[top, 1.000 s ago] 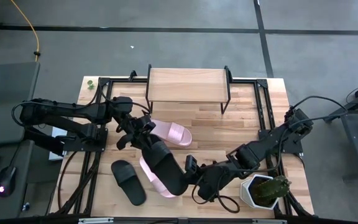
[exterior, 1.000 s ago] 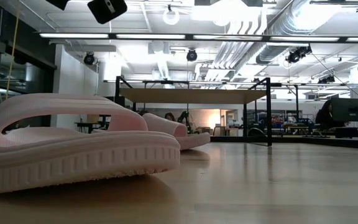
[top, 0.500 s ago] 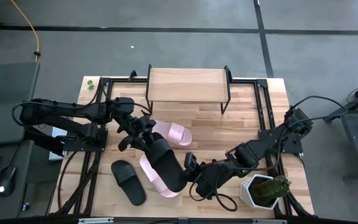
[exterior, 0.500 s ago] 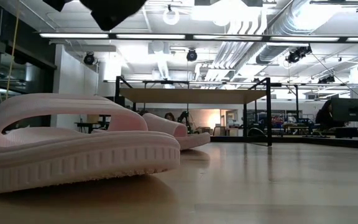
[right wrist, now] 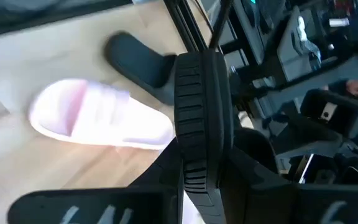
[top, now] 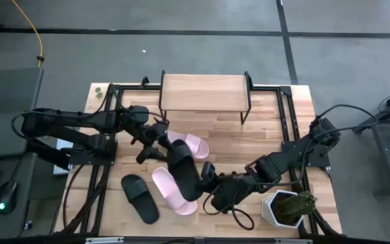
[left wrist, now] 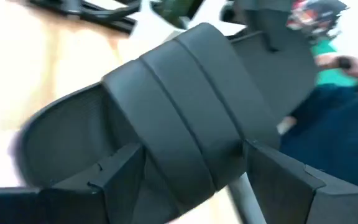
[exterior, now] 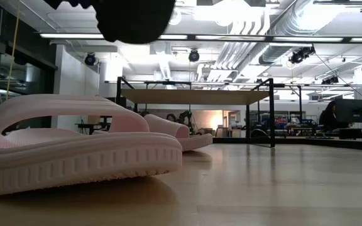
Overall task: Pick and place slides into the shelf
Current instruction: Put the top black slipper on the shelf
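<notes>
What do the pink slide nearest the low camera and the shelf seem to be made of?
The pink slide looks like moulded foam or soft rubber with a matte finish: it is one piece, with a thick ribbed sole edge. The shelf has a light wooden top with visible grain, on thin black legs that are probably metal.

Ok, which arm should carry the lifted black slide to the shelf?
Right, probably. The right gripper has its fingers clamped on the black slide at its sole edge, while the left gripper stands open astride the strap. The shelf is nearer the left arm, though.
</notes>
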### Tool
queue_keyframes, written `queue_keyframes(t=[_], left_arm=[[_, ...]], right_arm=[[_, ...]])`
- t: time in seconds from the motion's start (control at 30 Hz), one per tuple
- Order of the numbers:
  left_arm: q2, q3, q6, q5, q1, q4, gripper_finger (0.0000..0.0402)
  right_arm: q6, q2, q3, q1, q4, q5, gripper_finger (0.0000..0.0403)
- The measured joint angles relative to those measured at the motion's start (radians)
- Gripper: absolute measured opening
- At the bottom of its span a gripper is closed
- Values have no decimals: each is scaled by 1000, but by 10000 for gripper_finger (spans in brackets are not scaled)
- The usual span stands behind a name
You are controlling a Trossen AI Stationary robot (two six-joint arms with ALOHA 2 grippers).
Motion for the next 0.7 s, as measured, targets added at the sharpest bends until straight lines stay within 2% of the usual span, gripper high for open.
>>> queue_keyframes(t=[0.13,0.23,0.47,0.7], left_arm=[[0,60,96,-113,60,-148,257],[0,95,133,-159,95,-192,257],[0,115,175,-176,137,-183,257],[-3,115,175,-184,168,-173,257]], right_arm=[[4,0,0,-1,-14,45,44],[18,-1,0,-5,-28,79,44],[20,-9,0,-37,-70,120,43],[21,-86,0,-94,-101,126,43]])
